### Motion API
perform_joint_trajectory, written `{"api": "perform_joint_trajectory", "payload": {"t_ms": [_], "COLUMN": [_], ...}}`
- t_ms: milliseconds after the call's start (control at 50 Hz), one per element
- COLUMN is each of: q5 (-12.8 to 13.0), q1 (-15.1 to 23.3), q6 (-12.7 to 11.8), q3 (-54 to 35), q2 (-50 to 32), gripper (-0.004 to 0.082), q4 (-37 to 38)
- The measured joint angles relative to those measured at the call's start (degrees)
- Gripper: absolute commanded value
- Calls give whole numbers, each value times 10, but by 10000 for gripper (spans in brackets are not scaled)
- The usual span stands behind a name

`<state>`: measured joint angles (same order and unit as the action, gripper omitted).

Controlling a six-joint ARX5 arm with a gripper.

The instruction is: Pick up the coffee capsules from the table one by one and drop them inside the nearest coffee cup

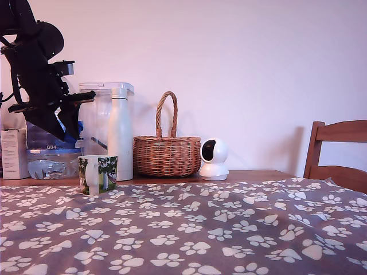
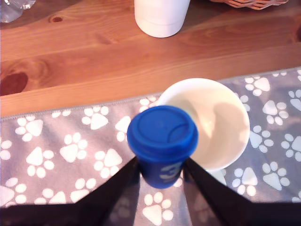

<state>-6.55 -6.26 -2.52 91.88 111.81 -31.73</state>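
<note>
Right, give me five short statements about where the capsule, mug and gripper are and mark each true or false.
1. The gripper holds a blue coffee capsule. True.
2. The capsule already lies inside the mug. False: it is held above the cloth, beside the mug's rim.
3. The mug looks empty in the wrist view. True.
4. A white bottle stands behind the mug in the exterior view. True.
5. The wicker basket stands on the cloth. False: it stands on bare wood behind it.
</note>
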Motion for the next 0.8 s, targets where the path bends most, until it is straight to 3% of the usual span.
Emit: {"api": "perform_joint_trajectory", "payload": {"t_ms": [480, 800], "q5": [-5, -7], "q1": [-14, -53], "q6": [20, 42], "q3": [0, 0], "q2": [0, 0], "gripper": [181, 181], "q4": [3, 23]}}
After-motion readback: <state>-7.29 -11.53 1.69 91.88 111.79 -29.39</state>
